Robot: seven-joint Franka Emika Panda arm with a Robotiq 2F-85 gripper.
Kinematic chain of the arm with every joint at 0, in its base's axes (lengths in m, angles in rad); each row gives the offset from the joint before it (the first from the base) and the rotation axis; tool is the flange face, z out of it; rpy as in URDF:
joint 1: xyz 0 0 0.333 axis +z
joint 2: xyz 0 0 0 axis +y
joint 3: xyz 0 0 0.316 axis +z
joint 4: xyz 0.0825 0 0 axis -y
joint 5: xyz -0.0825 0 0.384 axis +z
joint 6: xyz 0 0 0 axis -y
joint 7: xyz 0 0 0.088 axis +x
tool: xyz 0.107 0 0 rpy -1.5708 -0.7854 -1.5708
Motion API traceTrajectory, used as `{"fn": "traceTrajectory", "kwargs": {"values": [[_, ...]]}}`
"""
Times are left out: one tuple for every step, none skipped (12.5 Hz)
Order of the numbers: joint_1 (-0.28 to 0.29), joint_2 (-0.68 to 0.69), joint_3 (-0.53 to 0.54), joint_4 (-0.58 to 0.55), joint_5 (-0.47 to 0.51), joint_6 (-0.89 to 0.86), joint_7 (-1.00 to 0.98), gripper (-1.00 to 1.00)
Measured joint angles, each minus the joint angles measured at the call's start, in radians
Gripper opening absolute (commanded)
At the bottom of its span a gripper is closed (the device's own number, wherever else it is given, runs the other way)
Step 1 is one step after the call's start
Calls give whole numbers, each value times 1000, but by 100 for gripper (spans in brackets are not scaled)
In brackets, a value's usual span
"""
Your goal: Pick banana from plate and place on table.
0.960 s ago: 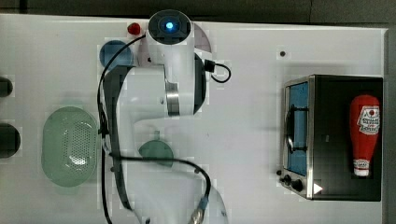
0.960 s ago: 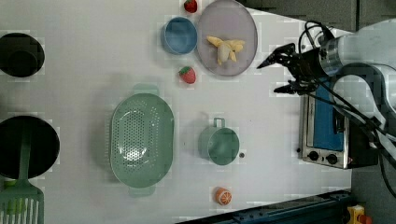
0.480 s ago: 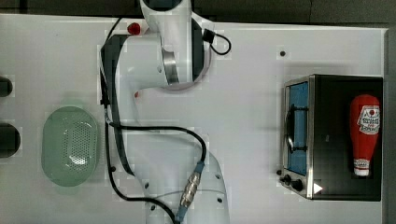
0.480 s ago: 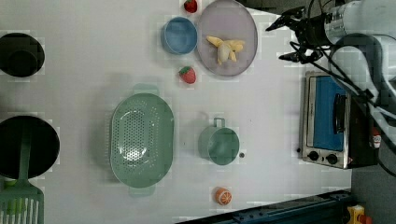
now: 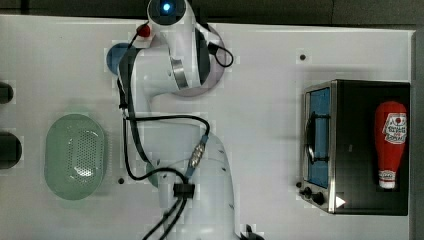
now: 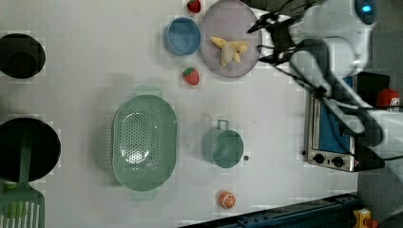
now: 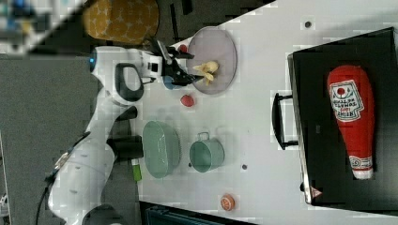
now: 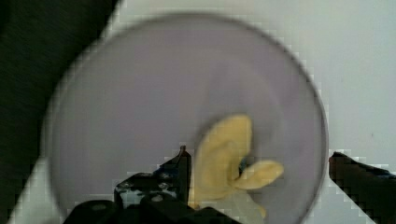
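- Currently, the small pale yellow peeled toy banana (image 6: 230, 49) lies on the large flat round greyish-lavender plate (image 6: 223, 21), toward the left view's lower half of it, its peel flaps splayed.
- The plate rests on the broad white table (image 6: 95, 57) near the left view's upper edge.
- The black gripper (image 6: 272, 39) of the white arm hangs at the plate's rim on the left view's right, close to the banana but apart from it.
- The fingers (image 8: 180, 164) are spread wide; in the wrist view the banana (image 8: 224, 158) lies between them, one finger just beside its peel and the other well off to its far side.
- In the right view the gripper (image 7: 183, 65) sits above the plate (image 7: 220, 44), beside the banana (image 7: 206, 70).
- A small blue bowl (image 6: 183, 35) stands just beside the plate.
- A red strawberry (image 6: 191, 76) lies on the table below the bowl in the left view.
- A green perforated oval strainer (image 6: 142, 142) and a green mug (image 6: 223, 146) stand well apart from the plate.
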Motion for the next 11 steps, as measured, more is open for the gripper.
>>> {"fn": "traceTrajectory", "kwargs": {"values": [[4,30,9,-12,8,42,7,100],[9,61,17,-13,8,54,15,100],[10,92,28,-8,3,87,19,100],[17,116,27,-7,5,114,22,100],[23,127,20,-13,6,120,22,100],[21,126,18,-29,5,143,22,100],[18,125,21,-31,5,152,22,100],[16,124,23,-27,3,158,22,100],[14,125,26,-26,-2,167,22,100],[13,125,24,-27,5,171,24,100],[19,126,8,-26,16,175,28,91]]}}
